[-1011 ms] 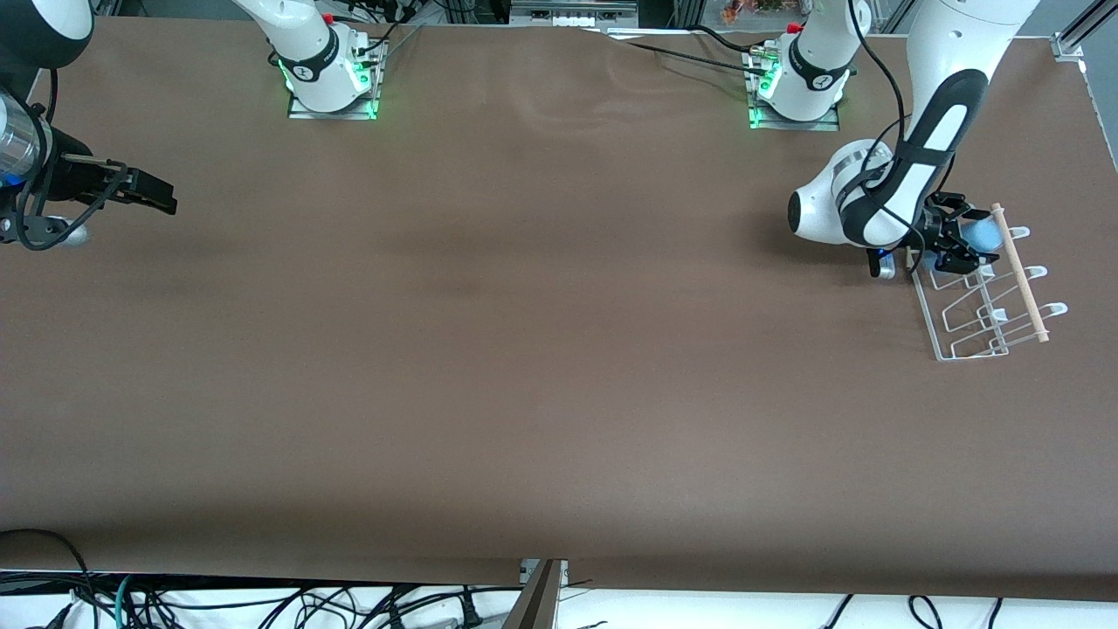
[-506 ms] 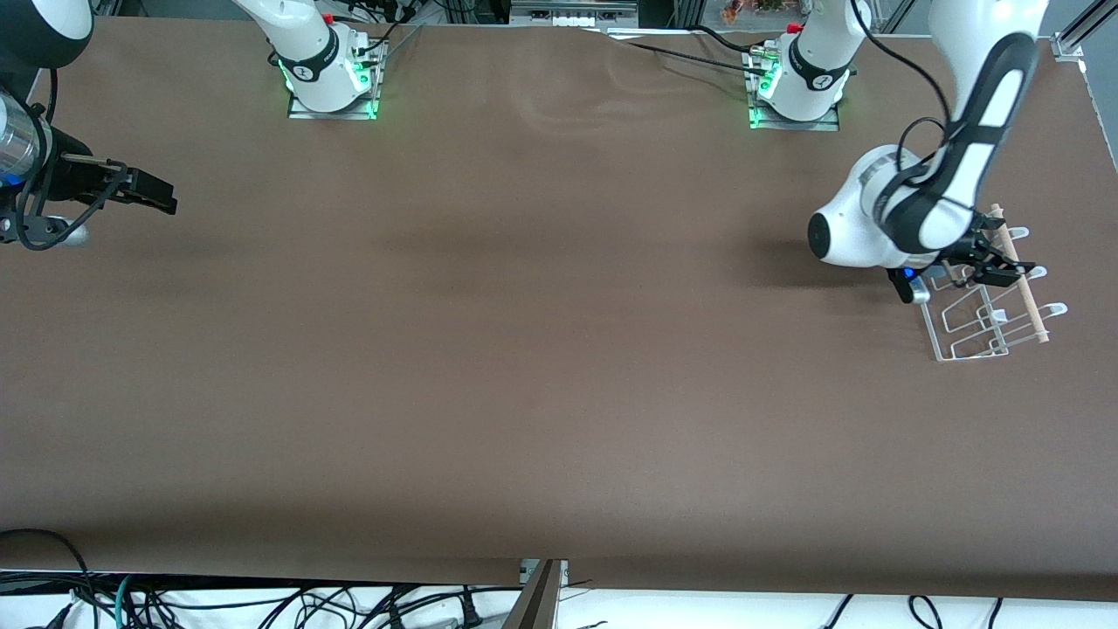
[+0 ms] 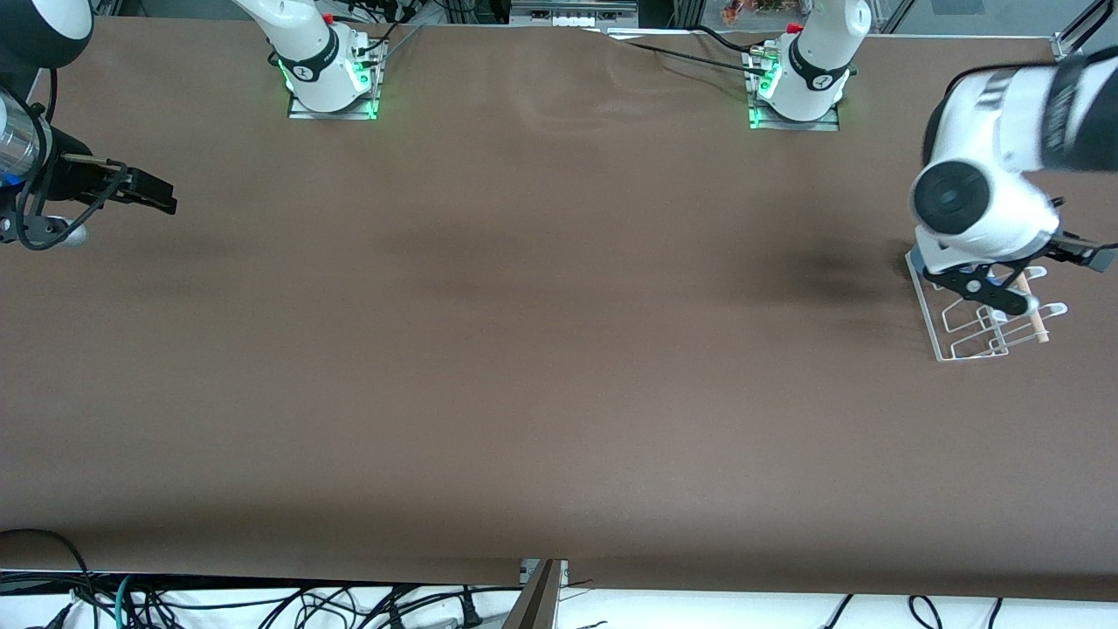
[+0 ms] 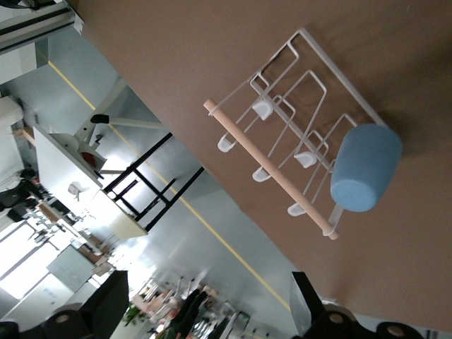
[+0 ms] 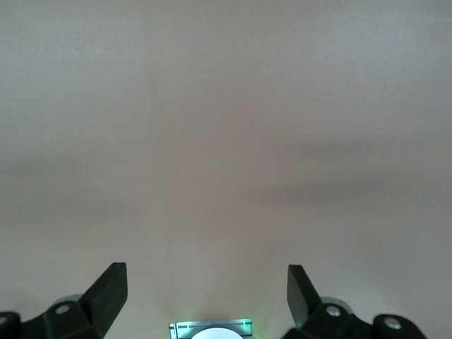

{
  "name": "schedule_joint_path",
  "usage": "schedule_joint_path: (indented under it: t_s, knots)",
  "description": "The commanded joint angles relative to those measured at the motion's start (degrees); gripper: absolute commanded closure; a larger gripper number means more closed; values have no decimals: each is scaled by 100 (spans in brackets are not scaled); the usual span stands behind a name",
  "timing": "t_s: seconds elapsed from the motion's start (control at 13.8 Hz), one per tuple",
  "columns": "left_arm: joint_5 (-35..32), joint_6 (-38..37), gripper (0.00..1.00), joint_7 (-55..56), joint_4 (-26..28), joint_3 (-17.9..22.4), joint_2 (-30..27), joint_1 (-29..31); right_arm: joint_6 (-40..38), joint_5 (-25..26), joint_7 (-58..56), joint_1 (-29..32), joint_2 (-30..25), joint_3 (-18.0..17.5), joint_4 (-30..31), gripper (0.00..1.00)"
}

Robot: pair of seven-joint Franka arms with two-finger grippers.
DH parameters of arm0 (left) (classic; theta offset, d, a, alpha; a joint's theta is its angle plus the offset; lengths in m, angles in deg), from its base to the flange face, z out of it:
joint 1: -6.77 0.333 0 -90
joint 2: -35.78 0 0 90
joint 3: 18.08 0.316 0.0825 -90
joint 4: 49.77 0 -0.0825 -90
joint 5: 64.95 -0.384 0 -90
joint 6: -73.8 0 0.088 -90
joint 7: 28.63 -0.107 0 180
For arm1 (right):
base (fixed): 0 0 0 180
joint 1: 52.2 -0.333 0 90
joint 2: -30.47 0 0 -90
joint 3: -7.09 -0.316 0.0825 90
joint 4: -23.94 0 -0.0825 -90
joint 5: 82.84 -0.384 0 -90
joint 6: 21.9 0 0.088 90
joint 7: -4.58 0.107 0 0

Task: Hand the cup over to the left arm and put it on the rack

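Cup [image 4: 366, 167]: light-blue, lying on one end of rack [image 4: 296, 92], released. Left end effector [image 4: 212, 311]: wide open, empty, above rack. Right end effector [image 5: 205, 293]: open, empty, waiting over bare tabletop [image 3: 524, 349]. Retreat advice (a judgement): lift straight up, avoiding wooden rod [image 4: 268, 169].

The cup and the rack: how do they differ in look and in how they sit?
The cup is solid, smooth and light blue; the rack is open white wire with white pegs and a pale wooden rod. The cup lies on its side at one end of the rack, borne by it; the rack rests flat on the brown table. Neither is held: the left gripper is open, clear of both.
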Motion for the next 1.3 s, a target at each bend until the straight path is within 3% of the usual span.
schedule_joint_path:
  t_s: [0.0,0.22,0.58,1.01,1.23]
  knots:
    - [1243,-20,0,34,-904,11,48,-10,-109,54,-49,-5,-47,3,-50,0]
    - [2930,-47,0,559,-1539,107,-13,25,-109,63,-49,-5,-47,3,-50,0]
    - [4919,-29,0,2597,-1549,546,-101,42,-91,28,-49,-5,-30,3,-76,0]
    - [4975,-47,0,3049,-1575,644,-75,51,-196,54,-40,39,427,12,-918,0]
    - [4966,-134,0,3031,-1768,635,48,42,-170,-269,-14,127,384,38,-972,0]
